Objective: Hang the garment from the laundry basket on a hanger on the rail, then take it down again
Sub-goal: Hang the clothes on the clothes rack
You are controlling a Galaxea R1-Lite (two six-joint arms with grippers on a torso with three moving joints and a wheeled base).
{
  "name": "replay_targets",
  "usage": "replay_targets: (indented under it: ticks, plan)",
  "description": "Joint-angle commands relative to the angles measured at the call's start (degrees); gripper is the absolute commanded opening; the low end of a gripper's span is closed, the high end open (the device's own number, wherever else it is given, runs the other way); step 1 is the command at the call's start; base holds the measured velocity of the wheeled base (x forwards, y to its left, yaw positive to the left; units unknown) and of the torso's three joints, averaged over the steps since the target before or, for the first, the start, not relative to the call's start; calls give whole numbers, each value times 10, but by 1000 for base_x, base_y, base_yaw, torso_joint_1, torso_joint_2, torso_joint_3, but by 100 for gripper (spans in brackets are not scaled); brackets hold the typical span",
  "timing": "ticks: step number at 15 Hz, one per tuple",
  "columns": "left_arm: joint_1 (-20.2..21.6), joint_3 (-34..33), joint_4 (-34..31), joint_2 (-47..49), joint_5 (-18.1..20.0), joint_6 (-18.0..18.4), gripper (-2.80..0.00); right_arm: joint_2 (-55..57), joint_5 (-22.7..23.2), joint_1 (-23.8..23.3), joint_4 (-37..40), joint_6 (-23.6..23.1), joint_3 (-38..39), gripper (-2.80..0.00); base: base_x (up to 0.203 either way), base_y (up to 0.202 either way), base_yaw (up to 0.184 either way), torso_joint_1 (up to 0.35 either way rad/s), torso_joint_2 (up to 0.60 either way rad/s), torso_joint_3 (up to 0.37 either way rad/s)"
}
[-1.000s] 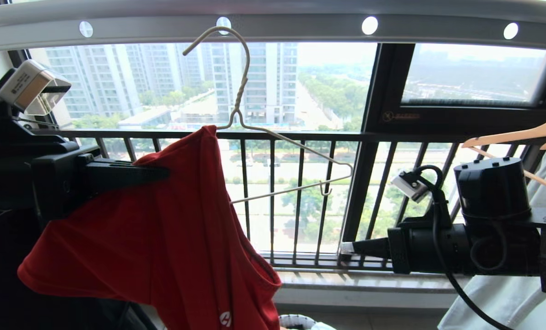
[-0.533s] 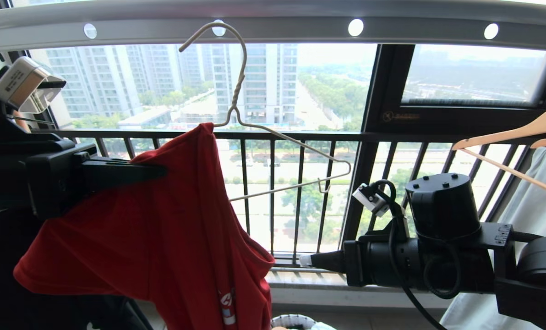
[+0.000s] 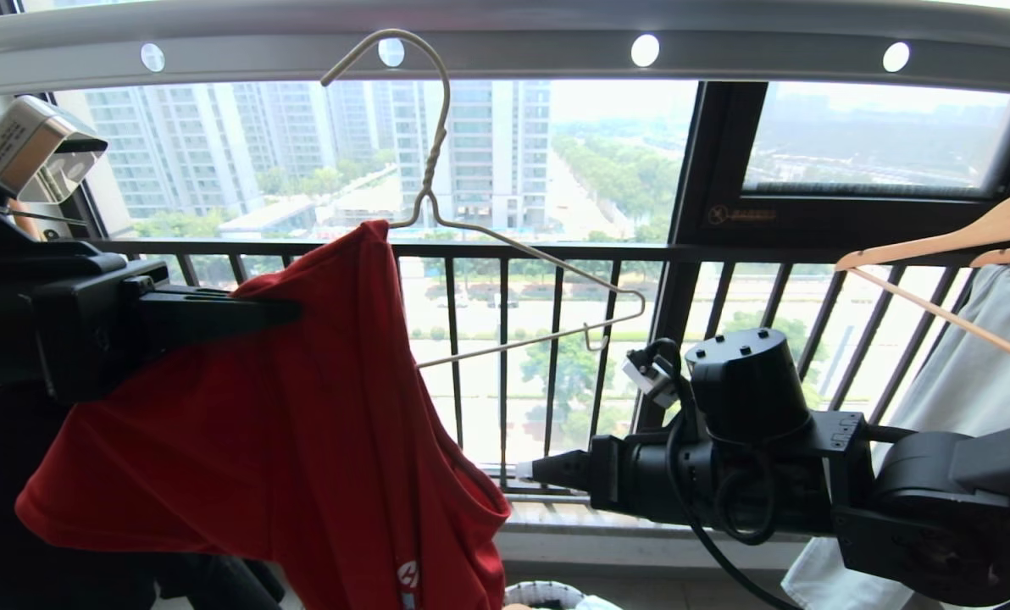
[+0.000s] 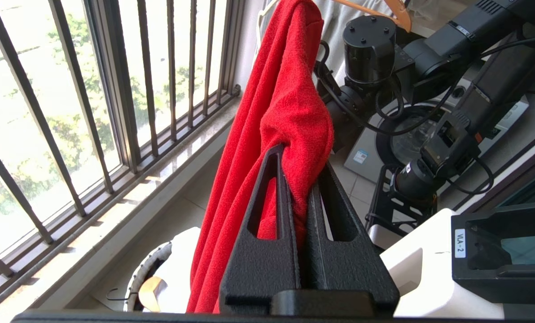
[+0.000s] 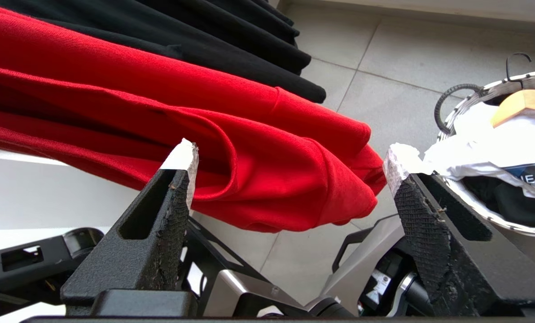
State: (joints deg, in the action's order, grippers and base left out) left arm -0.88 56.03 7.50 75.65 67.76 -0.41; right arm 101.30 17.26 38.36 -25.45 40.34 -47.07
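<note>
We see the red short-sleeved T-shirt point(image 3: 302, 424) draped over one shoulder of the thin cream-white wire hanger point(image 3: 505, 254), whose long hook is free in front of the long grey metal rail with round white holes point(image 3: 725, 51) across the top of the head view. The hanger's other shoulder is bare and slopes down to a small upturned hook at its end. Our left gripper point(image 4: 301, 179) is clenched on a fold of the red fabric, the cloth squeezed between its two black fingers, and it reaches in level from the left at about the shirt's shoulder. Our right gripper point(image 5: 290, 163) has its fingers spread wide apart with nothing between them; in its own view the white-tipped fingers frame the shirt's lower folds, and we cannot quite tell whether a tip brushes the cloth. In the head view that arm lies low on the right, pointing towards the shirt's hem. The small round white woven laundry basket with a dark rim point(image 5: 465, 101) stands on the tiled floor below, holding white cloth and a wooden hanger. A black garment point(image 5: 231, 31) hangs behind the red shirt, and a pale grey garment point(image 3: 946, 381) hangs on a wooden hanger at the far right, before the black railing of vertical bars point(image 3: 505, 381).
</note>
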Motion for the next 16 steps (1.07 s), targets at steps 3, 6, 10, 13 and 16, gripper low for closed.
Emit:
replay_targets:
  ticks: [3,6,10,13,16]
  plan:
    - [2,0,1,-5,4,0,-280,27,-15,3,-1,16,-25,0,0,0,0,0,0,0]
    - [3,0,1,-6,4,0,-280,41,-43,32,-1,12,-25,0,0,0,0,0,0,0]
    - [3,0,1,-9,4,0,-280,48,-59,69,0,-7,-27,0,0,0,0,0,0,0]
    - [3,0,1,-8,4,0,-280,81,-94,93,6,-20,-41,0,0,0,0,0,0,0]
    - [3,0,1,-9,4,0,-280,95,-107,92,29,-23,-77,0,0,0,0,0,0,0]
